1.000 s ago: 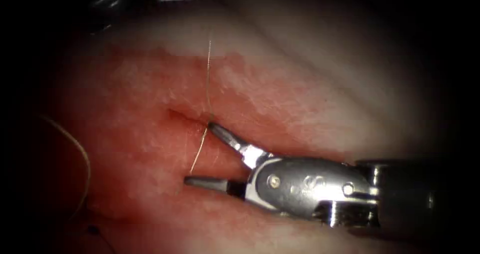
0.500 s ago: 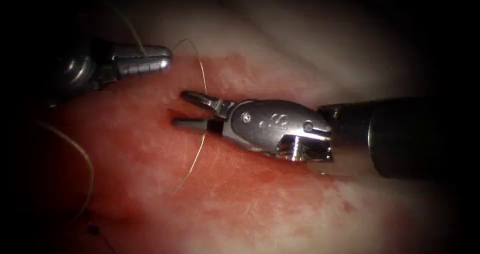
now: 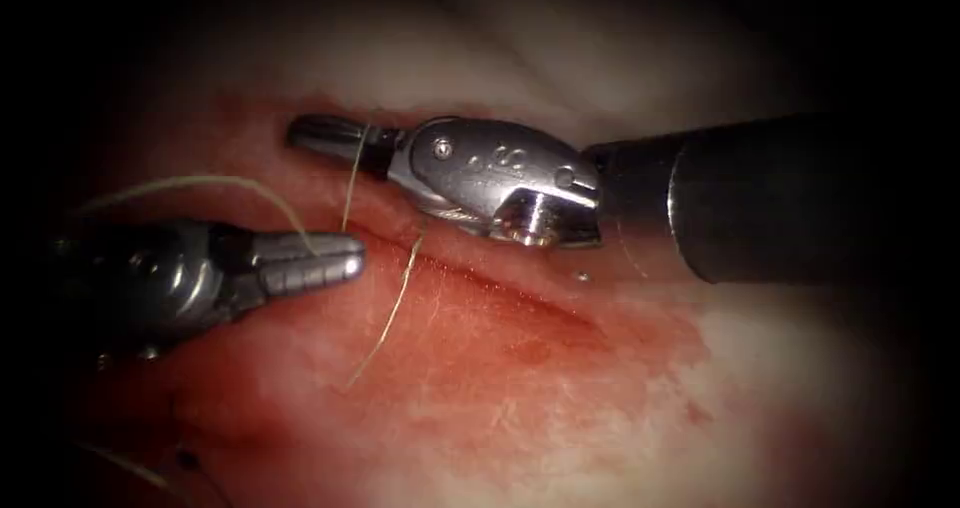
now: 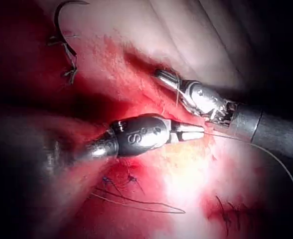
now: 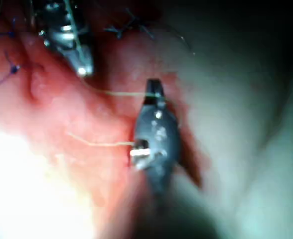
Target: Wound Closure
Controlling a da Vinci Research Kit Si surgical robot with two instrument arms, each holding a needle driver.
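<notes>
Nearest the endoscope, the tissue [image 3: 480, 408] is lying wet with red fluid [image 3: 540, 353], and a loose length of thread [image 3: 385, 318] is trailing across it up to the cut [image 3: 500, 293]. Just beyond, the left tool [image 3: 348, 258] is reaching in on the left of the cut, its tip near the cut's left end. Its jaws are pressing together, and a strand of thread is arcing away from them to the left, so they seem to be gripping it. Past the cut, the right tool [image 3: 310, 133] is lying across the far side. Its jaws are staying shut without gripping the thread, which is crossing over the outside of them near the hinge and dropping toward the cut (the right wrist view is showing the same strand running taut from these jaws toward the left tool). Farthest off, in the left wrist view, the needle [image 4: 56, 20] is resting on the tissue, well apart from both tools; whether its point is sitting in the tissue, I cannot tell
</notes>
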